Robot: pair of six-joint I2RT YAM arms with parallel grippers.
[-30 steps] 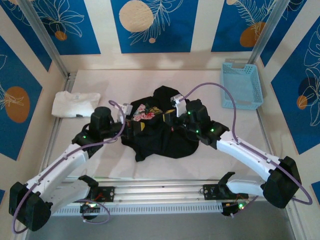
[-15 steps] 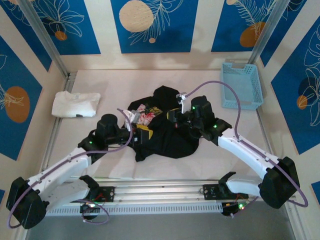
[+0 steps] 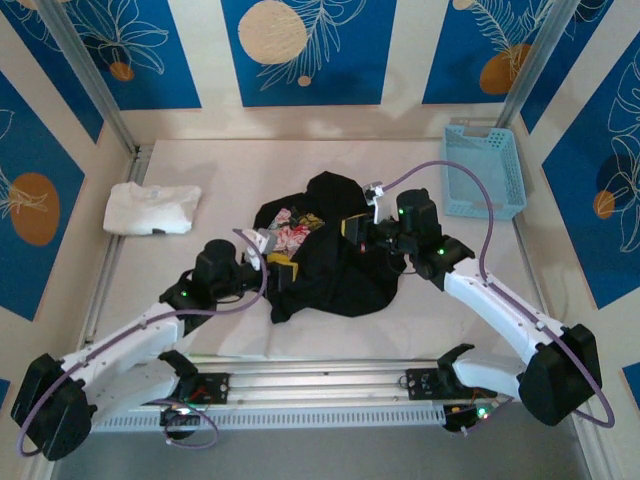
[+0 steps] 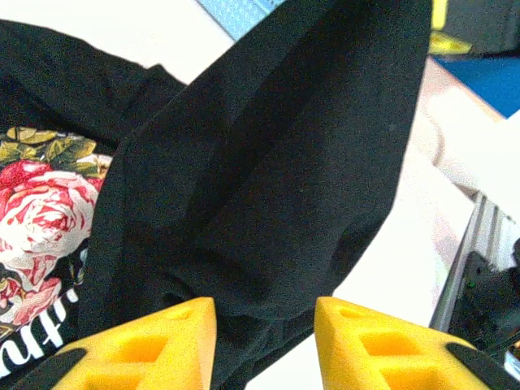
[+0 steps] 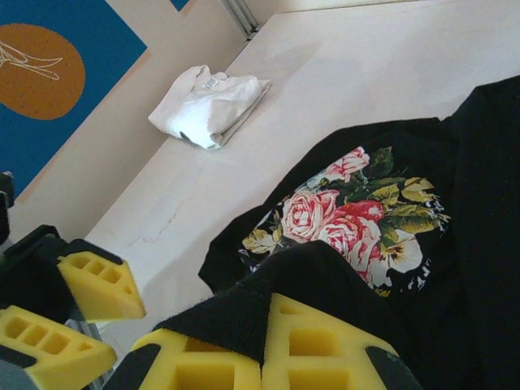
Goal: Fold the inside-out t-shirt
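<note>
Right gripper (image 5: pixel 264 325) first: its yellow fingers (image 5: pixel 321 349) are pressed tight together, and a thin layer of the black inside-out t-shirt (image 5: pixel 479 244) is pinched between them. From that pinch the cloth drops away toward 1 o'clock in the wrist view, with the rose print (image 5: pixel 341 215) face up just beyond the fingertips.

Over to the left gripper (image 4: pixel 264 313): its fingers (image 4: pixel 162 345) stand apart, squeezing nothing. A bulge of black cloth sits in the gap at the tips, and from there the fabric climbs in a tall tent toward 1 o'clock. The roses show at 9 o'clock.

From above, the inside-out t-shirt (image 3: pixel 330 275) lies bunched in the middle of the table (image 3: pixel 240 165). The left gripper (image 3: pixel 275 270) is at the shirt's 9 o'clock edge; the right gripper (image 3: pixel 352 228) is on it at about 1 o'clock. The rose print (image 3: pixel 292 228) shows at 11 o'clock on the heap, between the two grippers.

Further out, a folded white t-shirt (image 3: pixel 150 208) rests well apart at 10 o'clock, near the table's left edge. A light-blue basket (image 3: pixel 485 170) stands at 2 o'clock in the far right corner.
</note>
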